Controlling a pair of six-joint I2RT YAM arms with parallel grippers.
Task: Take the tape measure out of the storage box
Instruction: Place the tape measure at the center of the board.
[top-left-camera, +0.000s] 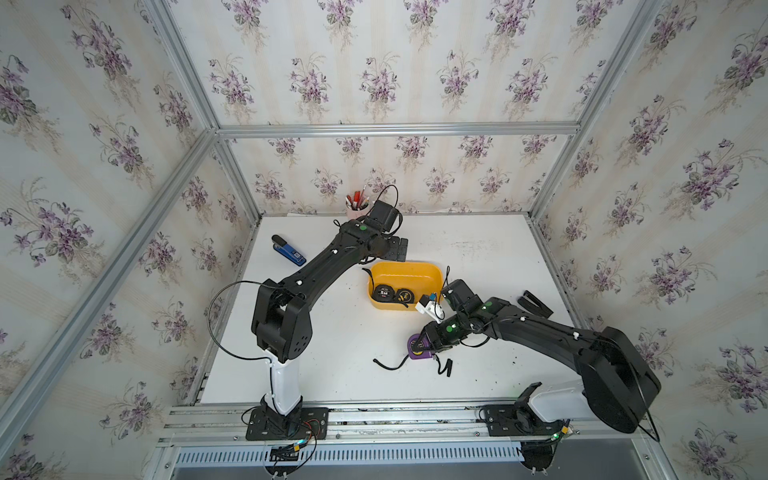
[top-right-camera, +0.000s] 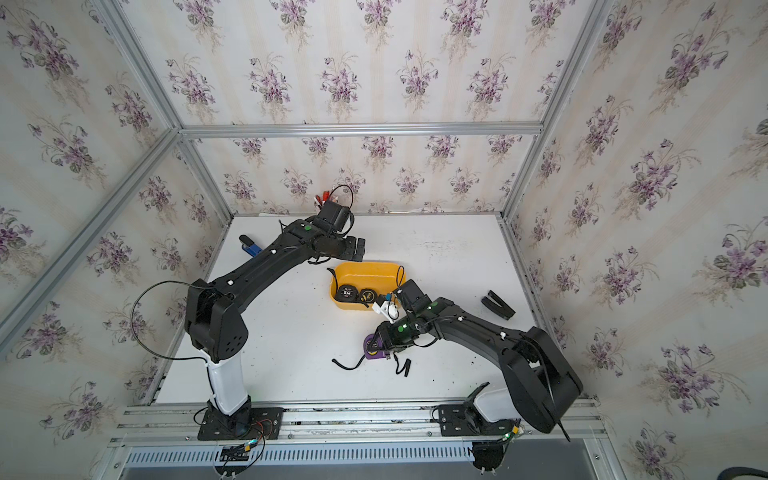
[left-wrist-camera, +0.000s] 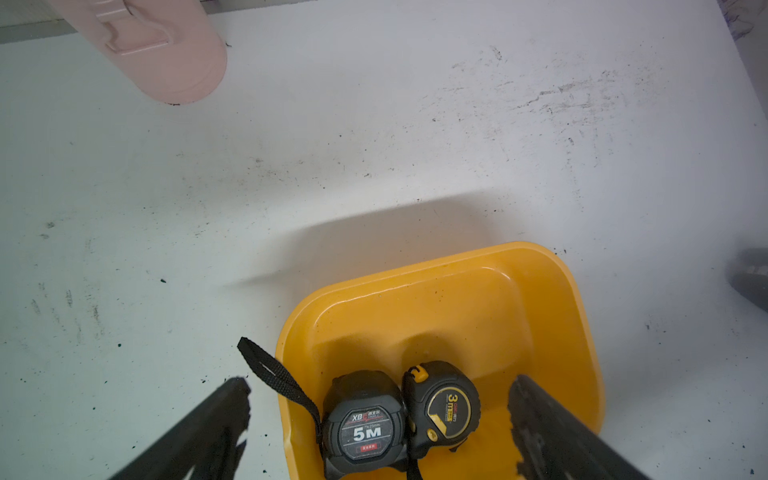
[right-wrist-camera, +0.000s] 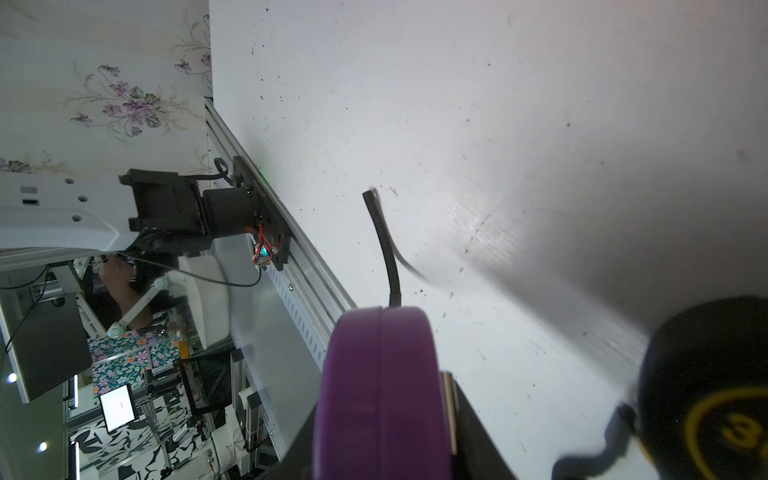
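Low in a top view, the right gripper (top-left-camera: 422, 345) is clamped on a purple tape measure (right-wrist-camera: 378, 386), outside the box. A black tape measure (right-wrist-camera: 706, 395) lies just beside it. At mid-frame, the yellow storage box (top-left-camera: 405, 266) holds two more, the 5M tape measure (left-wrist-camera: 365, 428) and the 3m tape measure (left-wrist-camera: 446, 409). They sit side by side against its lower wall. That makes four tape measures in all. The left gripper (top-left-camera: 399, 248), fingers spread and empty, hovers at the box's upper rim, so both boxed ones lie frame-down from it.

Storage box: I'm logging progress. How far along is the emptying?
Done: a black tape lies on the table, outside the box. In hand: right claw shut on the purple tape, also outside. Left: the 5M tape and 3m tape sit in the box, left claw open above.
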